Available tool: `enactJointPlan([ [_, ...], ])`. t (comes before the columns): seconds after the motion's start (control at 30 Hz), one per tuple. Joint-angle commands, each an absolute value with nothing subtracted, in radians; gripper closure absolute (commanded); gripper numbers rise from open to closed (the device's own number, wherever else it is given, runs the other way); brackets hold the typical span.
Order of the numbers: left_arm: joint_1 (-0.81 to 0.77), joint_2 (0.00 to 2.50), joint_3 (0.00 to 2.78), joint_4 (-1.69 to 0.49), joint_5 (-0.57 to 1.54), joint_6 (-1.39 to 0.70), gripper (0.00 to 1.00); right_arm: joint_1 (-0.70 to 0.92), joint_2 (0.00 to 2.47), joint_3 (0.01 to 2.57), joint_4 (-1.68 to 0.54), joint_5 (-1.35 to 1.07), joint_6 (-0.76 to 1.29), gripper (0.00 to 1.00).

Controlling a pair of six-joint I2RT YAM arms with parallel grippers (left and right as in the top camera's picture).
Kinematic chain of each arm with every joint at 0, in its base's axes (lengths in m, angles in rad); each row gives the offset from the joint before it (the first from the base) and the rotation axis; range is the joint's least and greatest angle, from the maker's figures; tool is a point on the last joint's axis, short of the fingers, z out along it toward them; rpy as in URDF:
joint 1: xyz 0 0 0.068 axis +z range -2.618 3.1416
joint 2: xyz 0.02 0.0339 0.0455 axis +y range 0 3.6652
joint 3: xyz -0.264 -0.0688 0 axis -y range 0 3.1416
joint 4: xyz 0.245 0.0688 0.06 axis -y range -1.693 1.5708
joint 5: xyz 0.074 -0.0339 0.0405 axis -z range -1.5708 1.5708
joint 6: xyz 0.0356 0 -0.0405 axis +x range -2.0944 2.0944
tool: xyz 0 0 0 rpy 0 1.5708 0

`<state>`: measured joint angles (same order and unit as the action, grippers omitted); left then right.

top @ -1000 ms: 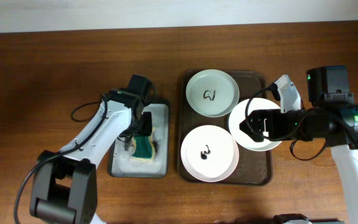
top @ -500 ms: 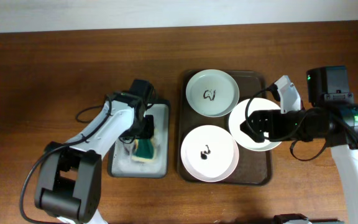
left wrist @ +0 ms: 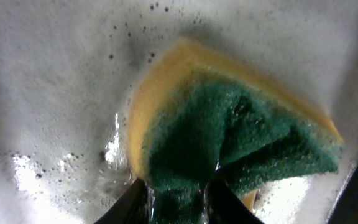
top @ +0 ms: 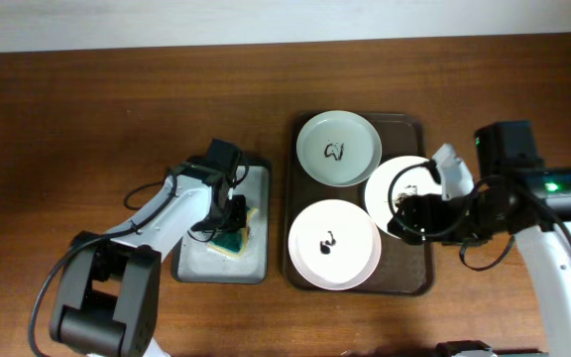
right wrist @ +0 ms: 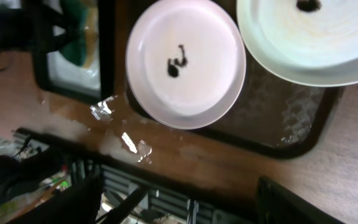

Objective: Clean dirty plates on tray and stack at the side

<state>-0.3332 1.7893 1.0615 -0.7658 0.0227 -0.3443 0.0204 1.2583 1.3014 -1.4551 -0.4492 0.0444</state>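
The sponge-wetting step is judged to be in hand. The green-and-yellow sponge (left wrist: 229, 137) is pinched by the closed left gripper (left wrist: 174, 196) and pressed into the foamy water of the small grey tray (top: 194, 266). The right gripper (top: 411, 214) is held high above the right-hand plate (top: 397, 183). Its fingers are spread wide and nothing is seen between them. Three plates are counted, all on the brown tray (top: 409, 270): the far plate (top: 338, 147), the near plate (top: 333, 244) and the right-hand one, each marked with a black stain. One sponge and two trays are counted. Next, the sponge is likely to be needed at a stain while that plate is steadied.
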Motion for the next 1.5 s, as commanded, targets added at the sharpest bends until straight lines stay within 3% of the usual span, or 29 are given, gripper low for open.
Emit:
enactJointPlan([
  [0.0,-0.334,1.798,1.018,-0.740,0.031,-0.341,0.88,0.028,1.255,1.164,-1.391,-0.441,0.080,0.21],
  [0.03,-0.333,1.798,1.026,-0.740,0.031,-0.333,1.00,0.028,1.255,1.132,-1.366,-0.441,0.080,0.21],
  [0.23,-0.332,1.787,1.179,-0.871,0.045,-0.293,1.00,0.028,1.255,0.965,-1.193,-0.440,0.088,0.26],
  [0.27,-0.332,1.783,1.213,-0.898,0.045,-0.293,0.96,0.028,1.255,0.949,-1.169,-0.440,0.088,0.25],
  [0.37,-0.333,1.781,1.248,-0.941,0.046,-0.293,0.37,0.028,1.255,0.945,-1.142,-0.440,0.086,0.21],
  [0.4,-0.333,1.783,1.247,-0.950,0.046,-0.282,0.23,0.028,1.255,0.945,-1.135,-0.441,0.087,0.17],
  [0.47,-0.333,1.784,1.245,-0.961,0.046,-0.232,0.20,0.028,1.255,0.945,-1.135,-0.441,0.087,0.01],
  [0.63,-0.334,1.784,1.242,-0.932,0.046,-0.150,0.52,0.028,1.255,0.945,-1.128,-0.440,0.087,0.01],
  [0.9,-0.391,1.784,1.098,-0.730,0.104,-0.025,0.52,0.028,1.255,0.945,-1.129,-0.441,0.087,0.00],
  [0.97,-0.392,1.784,1.062,-0.694,0.084,-0.026,0.70,0.028,1.255,0.945,-1.131,-0.440,0.087,0.00],
  [1.03,-0.392,1.784,1.039,-0.680,0.062,-0.030,0.81,0.028,1.255,0.945,-1.139,-0.440,0.087,0.03],
  [1.1,-0.392,1.784,1.034,-0.686,0.046,-0.030,1.00,0.028,1.255,0.942,-1.140,-0.440,0.087,0.07],
  [1.23,-0.387,1.769,1.091,-0.757,0.047,-0.041,1.00,0.028,1.267,0.932,-1.127,-0.432,0.087,0.18],
  [1.47,-0.354,1.663,1.372,-1.024,0.086,-0.041,1.00,0.028,1.316,0.835,-1.021,-0.378,0.159,0.28],
])
